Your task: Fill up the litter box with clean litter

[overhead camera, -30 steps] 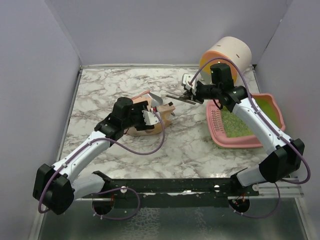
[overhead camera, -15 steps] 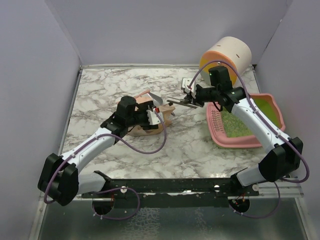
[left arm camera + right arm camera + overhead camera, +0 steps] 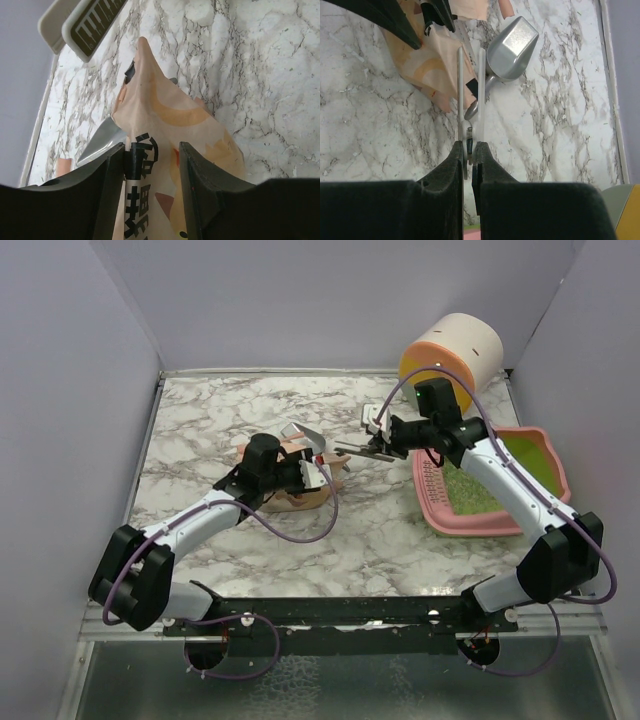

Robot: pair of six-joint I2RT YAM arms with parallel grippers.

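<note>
The pink litter box (image 3: 470,525) with a lime-green inside sits at the right. A speckled layer of clean litter (image 3: 472,488) covers part of its floor. My left gripper (image 3: 312,472) is closing on the tan paper bag (image 3: 165,125) with a cartoon face, near the table's middle. The bag (image 3: 290,495) shows silver foil at its mouth. My right gripper (image 3: 378,443) is shut on a white spring clip (image 3: 469,75) and holds it just right of the bag's top. The clip also shows in the left wrist view (image 3: 80,22).
A silver metal scoop (image 3: 512,47) lies on the marble beside the clip. A round cream drum (image 3: 450,350) with orange and yellow bands stands at the back right, behind the litter box. Walls close the table on the left, back and right.
My left arm has reached further right and turned the bag, whose top now points towards the clip. My right gripper has moved the clip slightly down.
</note>
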